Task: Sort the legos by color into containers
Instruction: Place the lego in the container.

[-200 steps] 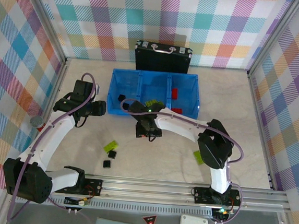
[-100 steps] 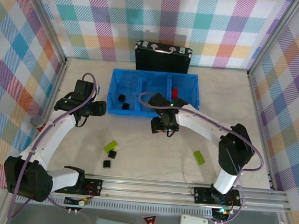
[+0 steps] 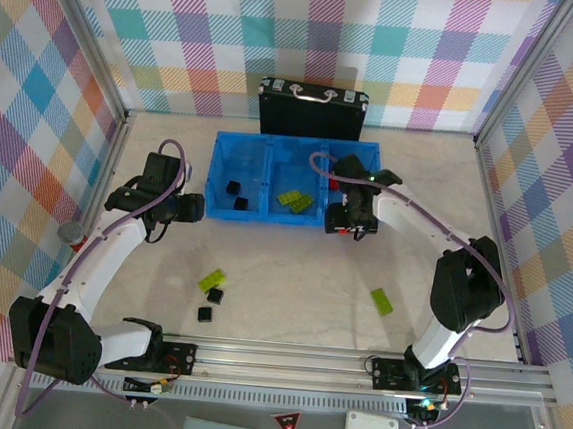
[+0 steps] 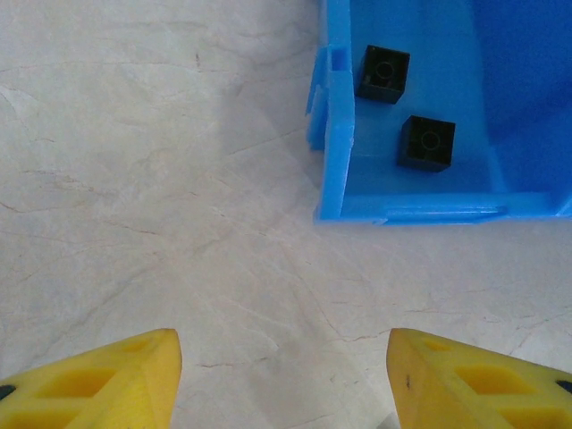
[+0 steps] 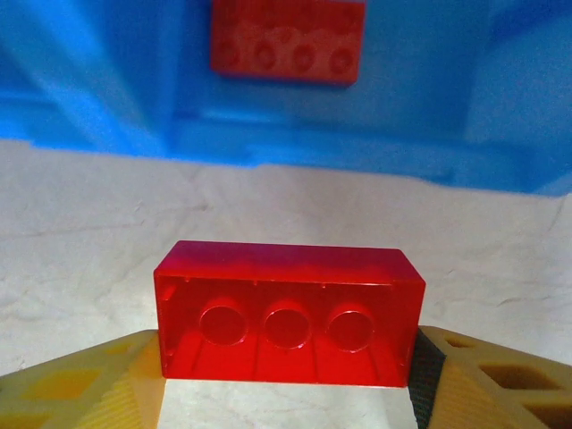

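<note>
Red lego [image 5: 288, 315], glossy, three round sockets showing, is pinched in the right gripper [image 5: 286, 386] just before the blue tray [image 5: 268, 147], apparently off the table [image 4: 134, 179]; the left gripper [image 4: 281, 375] hangs parted, empty.

Tray [image 3: 266, 219] at 12 o'clock on table [image 3: 292, 265], three bays side by side; case [image 3: 311, 114] just behind it. Left bay: square brick [image 3: 233, 186], second square [image 3: 240, 203] at its 5 o'clock. Middle bay: flat bricks [image 3: 295, 200], touching. Right gripper [image 3: 349, 225] just before right bay's front wall, clamped brick [image 5: 288, 313] over table; bay brick [image 5: 288, 40] beyond at 12. Left gripper [image 3: 193, 206] at tray's 9, fingers apart. At tray's 7: flat piece [image 3: 214, 279], square piece [image 3: 215, 295] just beside, third square [image 3: 203, 314] nearer. Lone flat [image 3: 381, 301] at tray's 5.
</note>
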